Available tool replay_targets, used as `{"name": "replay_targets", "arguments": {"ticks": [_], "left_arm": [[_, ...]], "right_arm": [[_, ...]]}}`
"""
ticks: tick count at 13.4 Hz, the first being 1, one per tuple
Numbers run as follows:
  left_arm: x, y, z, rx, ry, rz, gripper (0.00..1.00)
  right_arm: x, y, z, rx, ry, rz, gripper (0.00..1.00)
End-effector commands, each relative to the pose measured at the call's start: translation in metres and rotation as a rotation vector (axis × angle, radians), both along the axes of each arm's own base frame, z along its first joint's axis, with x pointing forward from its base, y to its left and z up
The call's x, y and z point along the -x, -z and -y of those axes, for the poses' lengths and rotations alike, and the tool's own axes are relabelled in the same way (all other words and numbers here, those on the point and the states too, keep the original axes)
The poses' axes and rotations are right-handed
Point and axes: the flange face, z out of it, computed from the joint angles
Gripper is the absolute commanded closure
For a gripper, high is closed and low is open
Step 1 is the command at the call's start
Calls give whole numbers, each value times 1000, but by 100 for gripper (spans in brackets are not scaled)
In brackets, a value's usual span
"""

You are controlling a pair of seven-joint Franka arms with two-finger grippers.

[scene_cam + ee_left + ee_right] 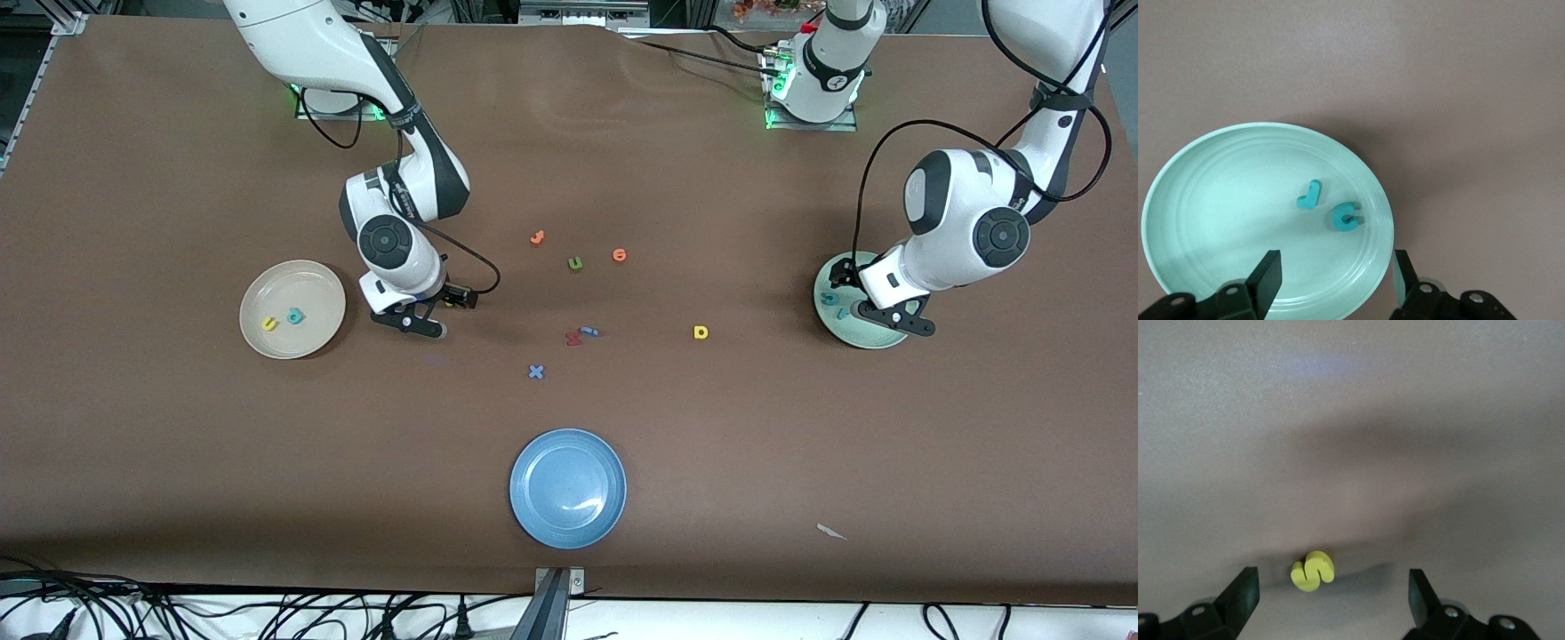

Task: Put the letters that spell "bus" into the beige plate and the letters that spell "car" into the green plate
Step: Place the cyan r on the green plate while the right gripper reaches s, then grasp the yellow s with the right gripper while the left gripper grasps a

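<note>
Over green plate [1218,167]: left pincer [1335,280] agape, empty.

Two letters [1331,207] lie in one plate [1205,200], two [283,319] in another [307,277].

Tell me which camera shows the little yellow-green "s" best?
The right wrist view: the "s" lies plain on the brown table, between the right pincer's open fingers. In the front view the right pincer hides it. The left wrist view shows only the green plate with two teal letters.
</note>
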Motion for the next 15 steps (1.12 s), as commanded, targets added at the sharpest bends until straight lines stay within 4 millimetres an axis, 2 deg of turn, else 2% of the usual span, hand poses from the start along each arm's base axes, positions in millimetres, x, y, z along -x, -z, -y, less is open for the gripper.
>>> {"name": "replay_targets", "arguments": {"ticks": [1, 2, 5, 7, 9, 10, 11, 12, 14, 15], "left_arm": [[-11, -11, 43, 3, 54, 60, 29], [-17, -7, 65, 30, 35, 85, 29], [-33, 3, 128, 94, -11, 107, 29], [-41, 8, 163, 94, -36, 108, 28], [-44, 20, 201, 92, -59, 97, 28], [-48, 24, 213, 95, -75, 104, 28], [-49, 28, 220, 96, -83, 110, 28], [-48, 32, 225, 97, -81, 117, 28], [-46, 46, 230, 98, -77, 124, 29], [-45, 55, 233, 98, -74, 129, 29]], "right_arm": [[6, 10, -4, -16, -29, 29, 5], [6, 11, -5, -24, -74, 33, 9], [6, 13, -5, -27, -109, 34, 13], [6, 13, -4, -27, -108, 33, 32], [6, 13, -4, -27, -108, 33, 42], [6, 14, -4, -26, -108, 32, 50], [6, 14, -4, -26, -108, 32, 54], [6, 13, -4, -26, -108, 31, 55], [7, 14, -3, -26, -107, 28, 71], [7, 13, -3, -25, -107, 27, 76]]}}
